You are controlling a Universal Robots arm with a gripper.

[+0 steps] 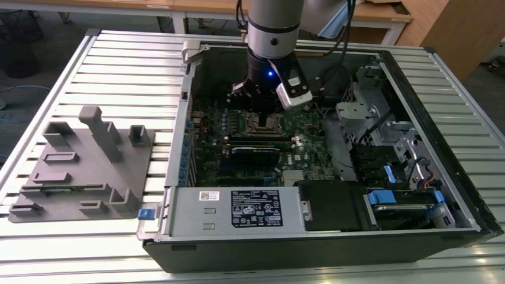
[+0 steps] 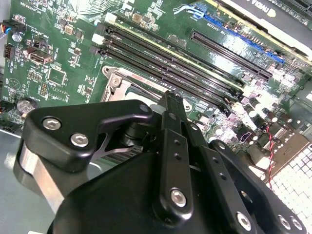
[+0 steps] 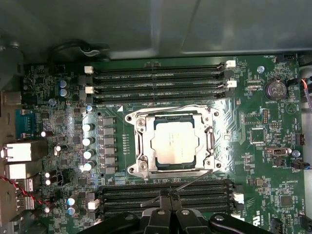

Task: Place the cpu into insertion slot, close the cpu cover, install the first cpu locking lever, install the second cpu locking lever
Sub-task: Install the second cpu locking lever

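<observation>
Claw [image 3: 168,195] clenched, nothing between its fingertips, tips at a thin lever end. Just beyond it: chip [image 3: 175,142] seated in socket [image 3: 141,165], cover [image 3: 210,141] down over it. Board lettering partly legible.

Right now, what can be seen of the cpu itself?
The cpu is a flat square chip with a dull silver-grey metal top and a thin green edge. In the first wrist view it lies level in the insertion slot on the green board, framed by the cpu cover, which lies flat around it. A thin lever stands out below the frame. The hand is off the chip, beside the socket.
</observation>
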